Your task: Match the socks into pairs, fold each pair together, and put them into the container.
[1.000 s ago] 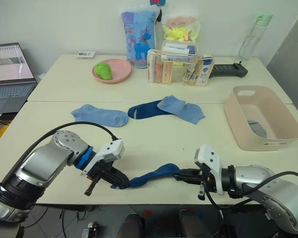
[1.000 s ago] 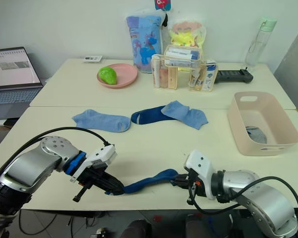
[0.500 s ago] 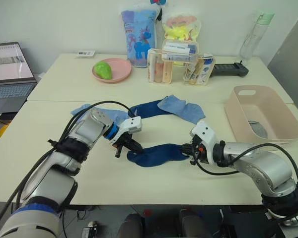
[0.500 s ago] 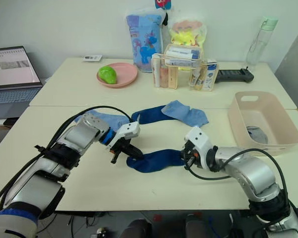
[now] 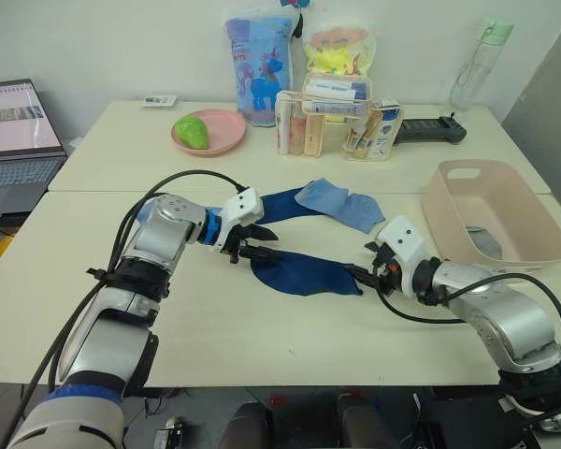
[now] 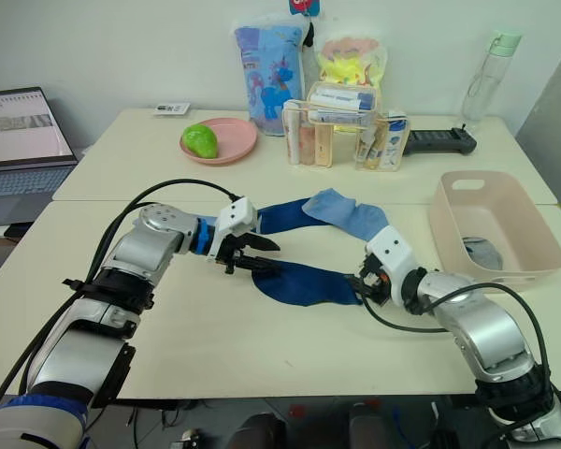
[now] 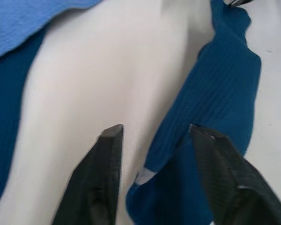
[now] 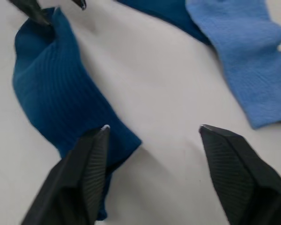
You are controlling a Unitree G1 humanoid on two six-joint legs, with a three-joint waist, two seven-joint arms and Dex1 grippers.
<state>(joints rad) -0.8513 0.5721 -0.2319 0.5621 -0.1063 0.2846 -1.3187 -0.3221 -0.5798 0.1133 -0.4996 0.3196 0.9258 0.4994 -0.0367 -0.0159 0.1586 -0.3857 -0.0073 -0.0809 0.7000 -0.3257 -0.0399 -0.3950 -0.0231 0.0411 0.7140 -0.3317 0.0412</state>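
Two cream tables (image 5: 122, 159) butted together. Front one: a navy sock (image 5: 304, 273) spread flat, another navy sock (image 5: 282, 202) under a light blue sock (image 5: 341, 203), pink tub (image 5: 533, 229). Back one: pink plate (image 5: 220, 131), acrylic organiser (image 5: 332, 126), water bottle (image 5: 474, 65).
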